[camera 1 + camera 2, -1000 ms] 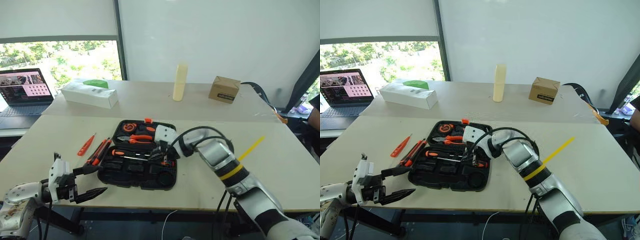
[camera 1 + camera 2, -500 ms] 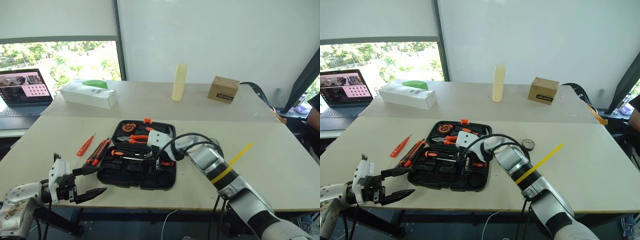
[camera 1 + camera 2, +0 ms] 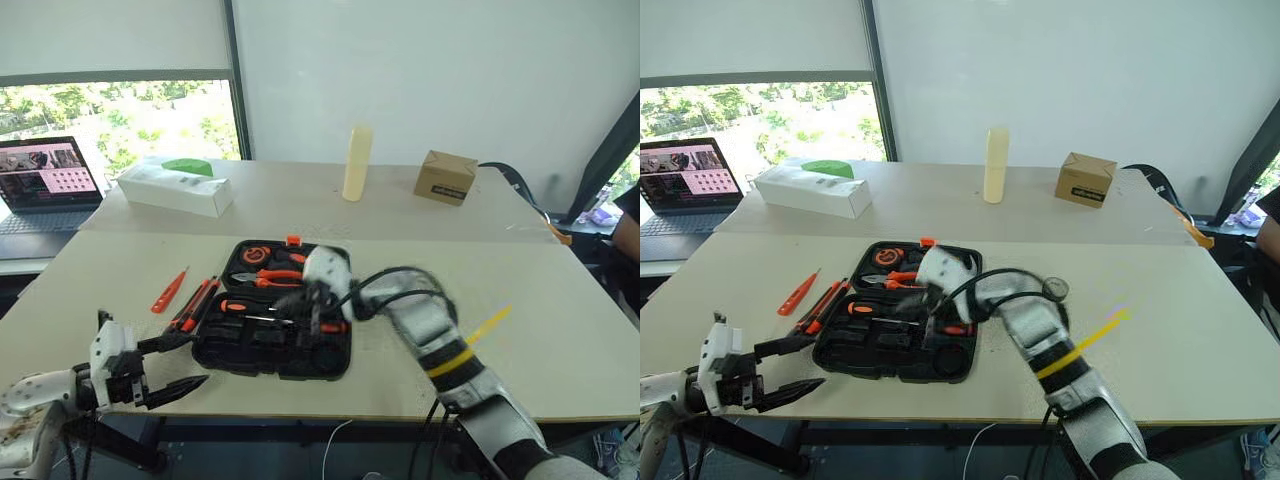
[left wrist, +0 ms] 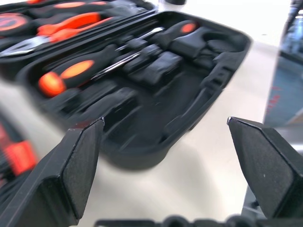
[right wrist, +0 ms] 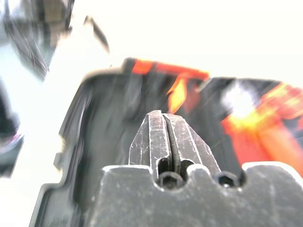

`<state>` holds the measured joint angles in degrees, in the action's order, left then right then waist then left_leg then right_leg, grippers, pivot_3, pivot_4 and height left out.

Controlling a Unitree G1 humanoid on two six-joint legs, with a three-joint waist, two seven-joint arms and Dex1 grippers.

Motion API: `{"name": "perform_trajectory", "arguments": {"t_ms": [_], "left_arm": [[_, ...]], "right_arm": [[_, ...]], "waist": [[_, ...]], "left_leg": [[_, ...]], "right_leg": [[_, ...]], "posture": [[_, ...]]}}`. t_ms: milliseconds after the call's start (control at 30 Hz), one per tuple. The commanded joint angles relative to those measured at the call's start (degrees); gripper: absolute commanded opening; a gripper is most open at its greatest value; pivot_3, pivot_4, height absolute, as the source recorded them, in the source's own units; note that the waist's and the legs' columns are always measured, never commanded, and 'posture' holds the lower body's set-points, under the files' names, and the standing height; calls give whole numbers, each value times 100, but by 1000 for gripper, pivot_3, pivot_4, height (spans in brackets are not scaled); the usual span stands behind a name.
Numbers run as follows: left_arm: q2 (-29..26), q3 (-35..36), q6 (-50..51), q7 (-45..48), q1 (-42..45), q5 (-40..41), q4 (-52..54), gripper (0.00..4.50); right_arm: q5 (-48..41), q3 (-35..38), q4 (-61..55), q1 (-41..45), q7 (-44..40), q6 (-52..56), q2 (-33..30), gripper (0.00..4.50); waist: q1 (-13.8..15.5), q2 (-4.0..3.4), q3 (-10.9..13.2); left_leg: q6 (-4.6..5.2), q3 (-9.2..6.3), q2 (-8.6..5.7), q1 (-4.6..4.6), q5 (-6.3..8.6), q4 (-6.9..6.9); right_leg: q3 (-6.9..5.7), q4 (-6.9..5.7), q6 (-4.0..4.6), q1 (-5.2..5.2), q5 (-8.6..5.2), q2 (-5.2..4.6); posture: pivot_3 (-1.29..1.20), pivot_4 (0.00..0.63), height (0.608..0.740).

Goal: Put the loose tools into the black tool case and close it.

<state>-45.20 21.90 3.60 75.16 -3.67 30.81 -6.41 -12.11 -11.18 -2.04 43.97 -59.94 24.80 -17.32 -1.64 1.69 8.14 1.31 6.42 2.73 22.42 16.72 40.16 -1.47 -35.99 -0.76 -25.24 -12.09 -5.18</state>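
Note:
The black tool case lies open on the near table, with pliers, a tape measure and orange-and-black screwdrivers in its slots. Against its left side lie orange-and-black loose tools, and a slim orange tester screwdriver lies further left. A small black tape roll sits behind my right forearm. My right gripper hovers blurred over the case's middle; its fingers are pressed together, holding nothing. My left gripper stands open, low at the case's front left corner.
On the far table stand a white oblong box, a pale yellow bottle and a cardboard box. A laptop is at the far left. A person's arm shows at the right edge.
My right gripper has lifted out of the case's right part and now hangs above its middle. The left gripper stays open in about the same place.

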Motion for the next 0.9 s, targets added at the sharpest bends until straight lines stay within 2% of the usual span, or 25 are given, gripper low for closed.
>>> {"name": "perform_trajectory", "arguments": {"t_ms": [33, 200, 267, 333, 467, 600, 633, 800, 900], "left_arm": [[-89, 797, -191, -309, -299, 78, -355, 4500], [16, 1875, -95, -1542, -657, 19, -1128, 4500], [45, 2024, 144, -1901, -743, 31, -1207, 4500], [71, 2026, 469, -2193, -746, 74, -1111, 4500], [-203, 1604, 1648, -2645, -188, 225, -765, 4500], [-647, 715, 3113, -3081, 1354, 163, -687, 4500], [-727, 453, 3400, -3126, 1747, 67, -786, 4500], [-959, -1066, 4163, -3113, 3411, -801, -1623, 4500], [-847, -1547, 4212, -3236, 4083, -1238, -2296, 4500]], "right_arm": [[-556, 632, -1158, -1069, -130, -369, -418, 1551], [-1016, 1613, -1912, -2997, -23, -1576, -560, 3284], [-1045, 1800, -1934, -3390, 95, -1832, -577, 3980], [-1128, 1962, -1957, -3655, 202, -2008, -580, 4469], [-1167, 1994, -1956, -3768, 196, -2271, -732, 4469], [-1235, 1940, -1987, -3537, 290, -2205, -923, 4469], [-1243, 1922, -1991, -3485, 312, -2188, -957, 4469], [-1261, 1822, -1918, -3267, 447, -2157, -1035, 4469], [-1278, 1774, -1940, -3251, 506, -2150, -1058, 4469]], "waist": [[34, 19, -13], [69, 17, -8], [58, 17, -8], [65, 16, -6], [113, 25, 0], [242, 63, 17], [232, 67, 15], [162, 66, 16], [81, 66, 16]], "left_leg": [[25, -2, 0, -14, 15, -18], [20, 3, 1, -11, 19, -35], [23, 11, -1, -16, 20, -33], [27, 18, 0, -38, 23, -32], [14, 15, 5, -66, 13, -29], [-13, 8, 2, -57, -43, -31], [-21, 6, 9, -56, -48, -30], [-24, 8, -2, -54, -48, -38], [-38, 11, -4, -41, -56, -42]], "right_leg": [[-6, 7, 0, 10, 0, -1], [-21, 19, 0, 4, -3, -4], [-20, 30, 0, 2, -3, -11], [-17, 31, 0, 18, -3, -16], [-18, 19, 3, 32, -4, -14], [-52, 2, 12, 33, 2, -9], [-58, -1, 41, 33, 19, -4], [-51, -11, 52, 23, 20, 5], [-51, -7, 58, 14, 14, 18]], "posture": [[0, 150, 740], [0, 150, 740], [0, 150, 740], [0, 150, 740], [0, 150, 740], [0, 150, 740], [0, 150, 740], [0, 150, 740], [0, 150, 740]]}}
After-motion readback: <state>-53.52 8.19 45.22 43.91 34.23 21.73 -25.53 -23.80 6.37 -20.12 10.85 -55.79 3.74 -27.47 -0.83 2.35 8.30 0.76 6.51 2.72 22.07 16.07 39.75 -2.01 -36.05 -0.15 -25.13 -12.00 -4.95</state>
